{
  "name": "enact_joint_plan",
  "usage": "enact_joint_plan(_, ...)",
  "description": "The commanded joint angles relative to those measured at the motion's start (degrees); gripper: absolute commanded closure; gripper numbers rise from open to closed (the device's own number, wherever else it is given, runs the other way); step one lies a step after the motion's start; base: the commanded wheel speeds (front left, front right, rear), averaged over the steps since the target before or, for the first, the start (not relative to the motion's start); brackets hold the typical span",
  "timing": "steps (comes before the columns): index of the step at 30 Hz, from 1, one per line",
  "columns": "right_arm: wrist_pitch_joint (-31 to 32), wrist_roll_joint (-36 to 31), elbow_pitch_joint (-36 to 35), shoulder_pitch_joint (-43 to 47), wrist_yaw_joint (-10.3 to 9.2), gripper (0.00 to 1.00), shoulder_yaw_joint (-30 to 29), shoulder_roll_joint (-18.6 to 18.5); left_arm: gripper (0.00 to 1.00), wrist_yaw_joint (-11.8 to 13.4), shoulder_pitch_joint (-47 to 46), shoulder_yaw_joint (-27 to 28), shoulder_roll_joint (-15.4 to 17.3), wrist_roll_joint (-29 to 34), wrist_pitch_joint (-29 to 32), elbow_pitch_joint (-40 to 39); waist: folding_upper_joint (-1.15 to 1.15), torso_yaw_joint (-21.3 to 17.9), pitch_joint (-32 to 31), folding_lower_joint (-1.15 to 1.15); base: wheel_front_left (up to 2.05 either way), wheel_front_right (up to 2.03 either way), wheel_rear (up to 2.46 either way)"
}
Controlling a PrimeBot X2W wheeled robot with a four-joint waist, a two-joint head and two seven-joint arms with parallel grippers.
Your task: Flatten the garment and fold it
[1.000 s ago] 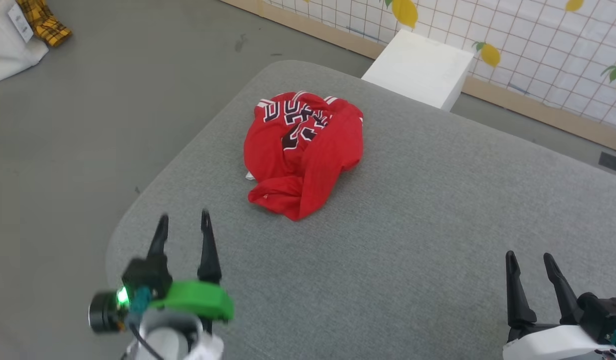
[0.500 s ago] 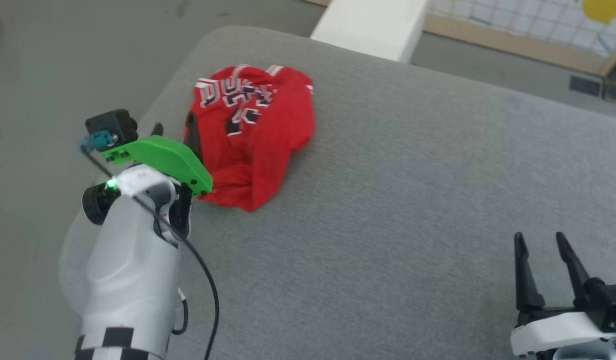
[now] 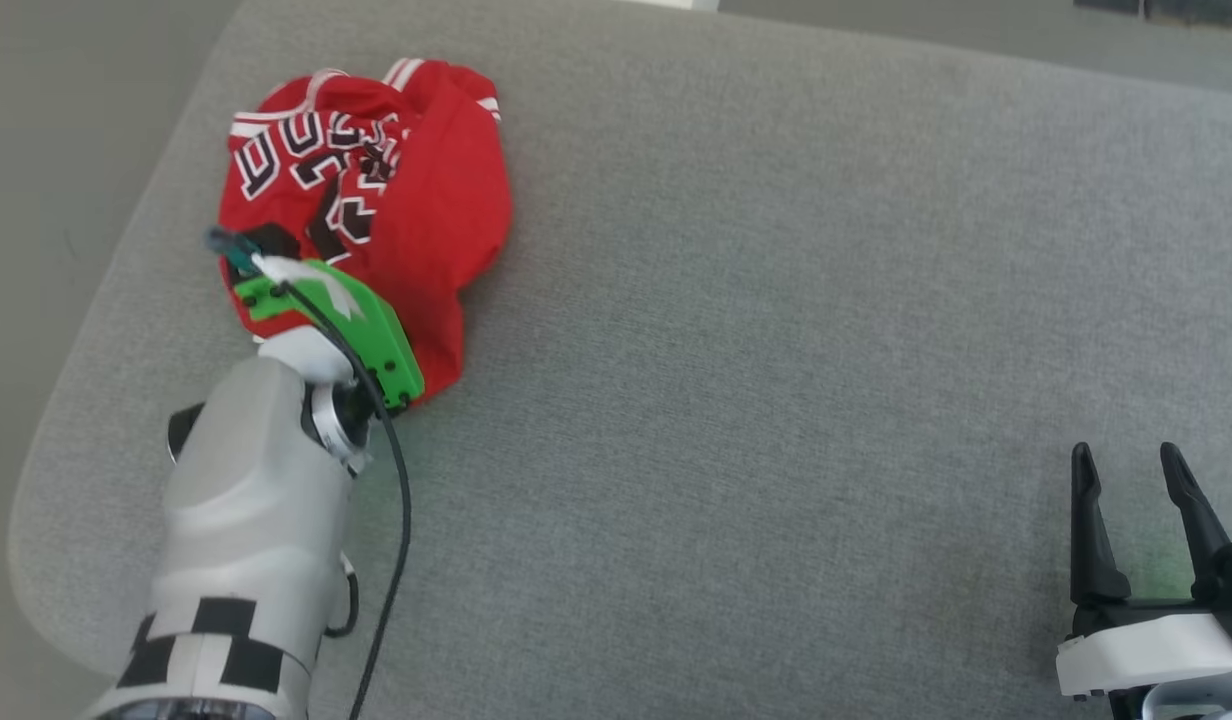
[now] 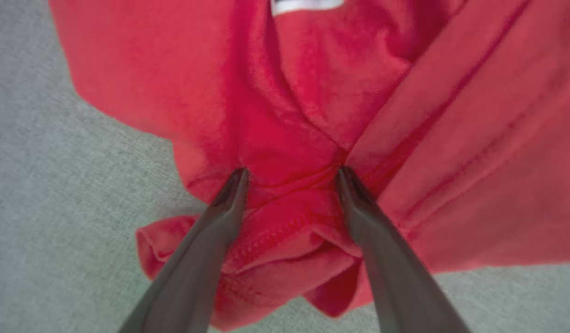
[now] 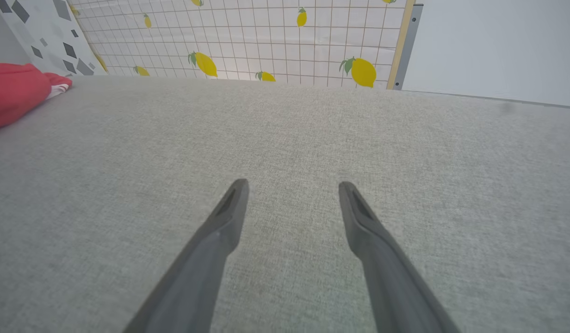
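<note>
The garment [image 3: 416, 200], a red jersey with black and white lettering, lies crumpled near the far left of the grey padded table [image 3: 776, 350]. My left arm reaches over its near edge, and the green wrist mount [image 3: 351, 325] hides the fingers in the head view. In the left wrist view my left gripper [image 4: 292, 171] is open, with both fingertips resting on a bunched red hem fold of the garment [image 4: 312, 92]. My right gripper [image 3: 1126, 452] stands open over bare table at the lower right, far from the garment [image 5: 12, 92]; the right wrist view shows this gripper [image 5: 293, 184] holding nothing.
The table's rounded left edge [image 3: 126, 280] drops to grey floor [image 3: 36, 150] close beside the garment. A wall panel with a grid and lemons [image 5: 312, 37] stands beyond the table's far edge. Wide bare table lies between the two grippers.
The head camera has tilted down, shifting the whole picture. My left arm has reached forward from the table's near left until its open fingers touch the garment. The right gripper has shifted and come lower.
</note>
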Motion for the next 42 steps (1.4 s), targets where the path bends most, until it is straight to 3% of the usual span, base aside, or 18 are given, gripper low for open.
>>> enact_joint_plan(1, 0.10, 0.18, -0.44, 0.14, -0.10, 0.00, 0.38, -0.14, 0.00, 0.47, 1.62, -0.55, -1.27, -0.50, 1.90, 2.10, 0.00, -0.81, 1.68, 0.00, 0.00, 0.00, 0.00)
enact_joint_plan(2, 0.14, 0.24, -0.46, 0.03, -0.10, 0.00, 0.61, -0.18, 0.57, 0.20, 1.72, -0.81, -1.51, -0.68, 2.03, 1.98, 0.00, -0.69, 1.81, 0.00, 0.00, 0.00, 0.00)
enact_joint_plan(3, 0.14, 0.32, -0.46, -0.06, -0.10, 0.00, 0.75, -0.20, 1.00, 0.29, 1.77, -0.52, -1.66, -1.04, 0.87, 1.41, 0.00, -0.55, 1.90, 0.00, 0.00, 0.00, 0.00)
enact_joint_plan(13, -0.28, 0.92, 1.88, -0.30, -0.10, 0.00, 2.63, 0.24, 1.00, -0.19, -0.01, 1.16, -0.10, -0.53, -18.81, -4.75, 0.00, 1.21, -2.12, 0.00, 0.00, 0.00, 0.00)
enact_joint_plan(19, -0.82, 1.42, 4.62, -0.36, -0.10, 0.00, 3.66, 0.95, 1.00, -2.11, -6.27, 0.70, 4.27, 1.69, -26.32, -11.86, 0.00, 1.41, -6.99, 0.00, 0.00, 0.00, 0.00)
enact_joint_plan(21, -1.14, 1.99, 6.56, -0.19, -0.10, 0.00, 4.01, 1.28, 1.00, -4.37, -11.58, -0.63, 6.69, 3.07, -27.69, -18.32, 0.00, 0.95, -9.68, 0.00, 0.00, 0.00, 0.00)
enact_joint_plan(27, -1.38, 4.85, 9.55, -0.14, -0.10, 0.00, 5.20, 1.37, 1.00, -8.06, -19.55, -2.84, 7.26, 2.68, -24.81, -25.79, 0.00, -0.89, -12.92, 0.00, 0.00, 0.00, 0.00)
enact_joint_plan(33, -1.42, 6.27, 10.28, -0.60, -0.10, 0.00, 5.36, 1.38, 1.00, -11.53, -26.50, -5.56, 4.12, -0.33, -20.41, -29.29, 0.00, -3.99, -15.04, 0.00, 0.00, 0.00, 0.00)
enact_joint_plan(42, -1.43, 6.88, 11.02, -0.95, -0.10, 0.00, 5.13, 1.38, 1.00, -13.58, -30.21, -10.04, -1.68, -6.88, -16.73, -29.07, 0.00, -9.79, -15.97, 0.00, 0.00, 0.00, 0.00)
